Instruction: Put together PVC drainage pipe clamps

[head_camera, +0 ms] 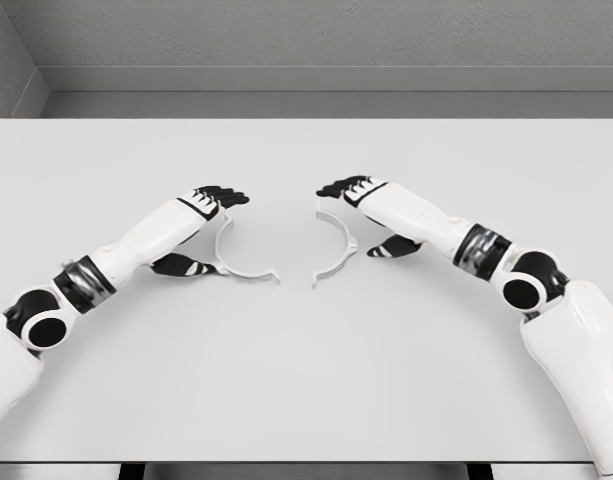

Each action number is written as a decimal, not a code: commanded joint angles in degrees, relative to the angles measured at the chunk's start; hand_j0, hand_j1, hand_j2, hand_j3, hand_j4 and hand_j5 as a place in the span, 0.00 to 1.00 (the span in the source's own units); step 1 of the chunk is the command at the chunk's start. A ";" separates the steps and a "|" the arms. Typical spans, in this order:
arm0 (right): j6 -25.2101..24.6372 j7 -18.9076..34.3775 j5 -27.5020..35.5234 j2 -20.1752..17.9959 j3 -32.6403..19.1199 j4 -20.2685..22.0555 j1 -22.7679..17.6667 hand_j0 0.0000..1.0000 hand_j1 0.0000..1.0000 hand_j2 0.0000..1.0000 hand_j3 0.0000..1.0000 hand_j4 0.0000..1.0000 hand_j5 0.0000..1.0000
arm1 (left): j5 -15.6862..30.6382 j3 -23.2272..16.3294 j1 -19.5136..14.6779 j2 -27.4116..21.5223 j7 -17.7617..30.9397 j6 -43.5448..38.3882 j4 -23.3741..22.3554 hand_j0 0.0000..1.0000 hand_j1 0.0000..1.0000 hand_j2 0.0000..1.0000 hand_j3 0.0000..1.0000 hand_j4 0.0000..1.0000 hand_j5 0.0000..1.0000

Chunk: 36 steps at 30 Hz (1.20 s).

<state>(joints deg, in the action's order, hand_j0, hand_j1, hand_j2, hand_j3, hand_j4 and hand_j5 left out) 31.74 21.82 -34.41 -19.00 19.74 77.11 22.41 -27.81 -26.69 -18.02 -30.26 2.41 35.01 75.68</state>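
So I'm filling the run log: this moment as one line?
left hand: open, over left clamp half | right hand: open, over right clamp half | halves apart on table

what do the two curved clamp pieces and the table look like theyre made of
Left clamp half and right clamp half: thin white arcs with small end tabs, smooth and matte, probably moulded plastic. Table: flat pale grey, uniform, no grain or shine; maybe laminate or painted board, though the render leaves it open.
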 commanded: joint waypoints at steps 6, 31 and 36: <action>-0.10 -0.11 0.31 1.16 0.91 -2.76 1.40 1.00 1.00 1.00 1.00 1.00 1.00 | 0.56 0.84 -1.67 -1.02 -0.03 -0.01 -2.90 1.00 1.00 1.00 1.00 1.00 1.00; -0.10 -0.11 0.66 1.96 1.71 -4.78 4.75 1.00 1.00 1.00 1.00 1.00 1.00 | 0.38 -1.26 -6.15 3.46 -0.03 -0.01 -8.97 1.00 1.00 1.00 1.00 1.00 1.00; 0.16 1.91 5.48 -9.30 -10.69 7.61 0.62 1.00 1.00 1.00 1.00 1.00 1.00 | 0.30 -1.26 -6.15 3.46 -0.03 -0.01 -8.88 1.00 1.00 1.00 1.00 1.00 1.00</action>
<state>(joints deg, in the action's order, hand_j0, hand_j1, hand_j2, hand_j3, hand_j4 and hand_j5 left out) 31.88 22.83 -31.57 -24.65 13.23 81.09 22.15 -27.87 -27.98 -24.17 -26.82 2.41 35.01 66.73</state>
